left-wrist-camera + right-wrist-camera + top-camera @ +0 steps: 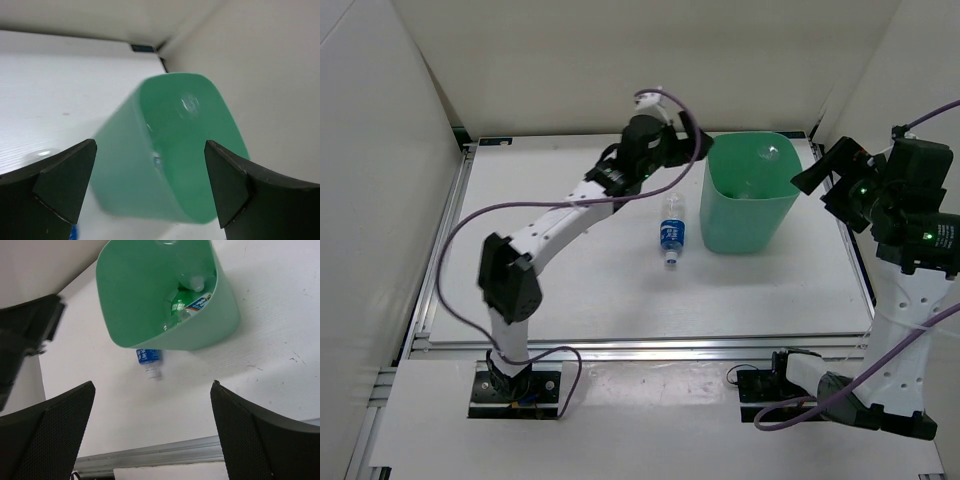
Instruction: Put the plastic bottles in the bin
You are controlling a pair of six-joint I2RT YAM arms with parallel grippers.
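Observation:
The mint-green bin (748, 215) stands upright at the back right of the table. One clear bottle with a blue label (671, 232) lies on the table just left of the bin; it also shows in the right wrist view (148, 359). Inside the bin (125, 300) lie a green bottle (179, 307), a blue-and-white labelled bottle (200, 302) and a clear bottle (194, 282). My left gripper (698, 145) is open and empty above the bin's left rim (172, 150). My right gripper (810, 178) is open and empty, raised to the right of the bin.
White walls enclose the table at the back and both sides. A metal rail (640, 347) runs along the table's front edge. The left arm (550, 225) stretches diagonally over the table's left half, with a purple cable looping beside it.

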